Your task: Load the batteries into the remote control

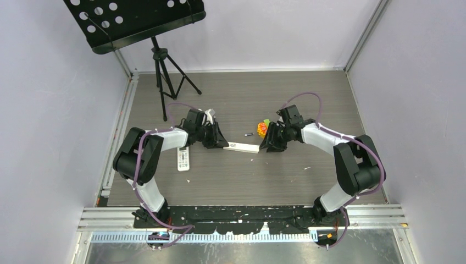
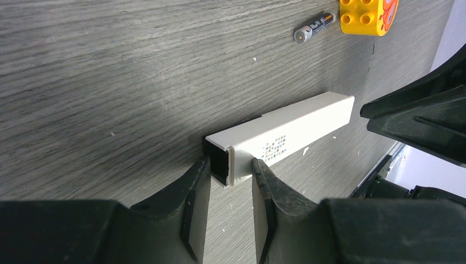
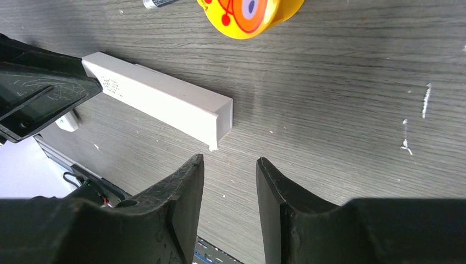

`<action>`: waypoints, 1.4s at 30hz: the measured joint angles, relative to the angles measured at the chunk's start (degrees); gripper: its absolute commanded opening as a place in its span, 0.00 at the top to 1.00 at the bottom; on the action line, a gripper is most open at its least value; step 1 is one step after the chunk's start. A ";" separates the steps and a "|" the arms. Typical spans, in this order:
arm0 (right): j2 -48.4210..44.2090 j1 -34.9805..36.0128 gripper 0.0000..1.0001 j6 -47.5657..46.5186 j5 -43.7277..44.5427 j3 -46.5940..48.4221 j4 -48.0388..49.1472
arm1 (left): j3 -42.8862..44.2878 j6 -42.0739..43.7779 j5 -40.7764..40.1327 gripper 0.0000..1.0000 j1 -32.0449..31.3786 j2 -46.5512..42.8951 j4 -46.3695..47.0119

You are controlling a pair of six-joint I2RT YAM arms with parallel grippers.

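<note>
Clamped at only 1 end by the left gripper [image 2: 229,168], the long white piece [image 2: 297,129] may be levered loose (right gripper [image 3: 229,165] gapes, empty).

Matt wood-grain table [image 2: 110,82]; smooth white plastic remote [image 2: 286,137] (glossy yellow toy [image 2: 365,16]).

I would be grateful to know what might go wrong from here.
The left jaws pinch only the very end of the long white piece, so it may pivot or slip when pushed. The battery lies close beside the yellow toy block, so the open right jaws may knock either while reaching in.
</note>
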 measured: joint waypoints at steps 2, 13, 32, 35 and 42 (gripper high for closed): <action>0.02 0.00 0.55 0.02 -0.44 -0.13 0.57 | 0.00 0.00 0.00 0.79 0.00 -0.02 0.00; 3.98 0.76 0.86 1.97 -1.88 -0.22 5.22 | -0.02 0.00 0.02 0.83 0.00 -0.02 0.02; 5.01 1.77 0.97 3.89 -2.54 -0.20 7.23 | -0.61 -0.37 1.75 0.98 0.57 0.48 1.55; 5.31 2.27 0.99 5.20 -2.25 -0.13 7.65 | -1.53 -0.79 2.51 1.00 0.87 0.94 3.30; 6.34 5.07 1.00 9.01 3.52 1.95 4.31 | -3.76 -2.60 5.27 1.00 1.97 2.27 8.70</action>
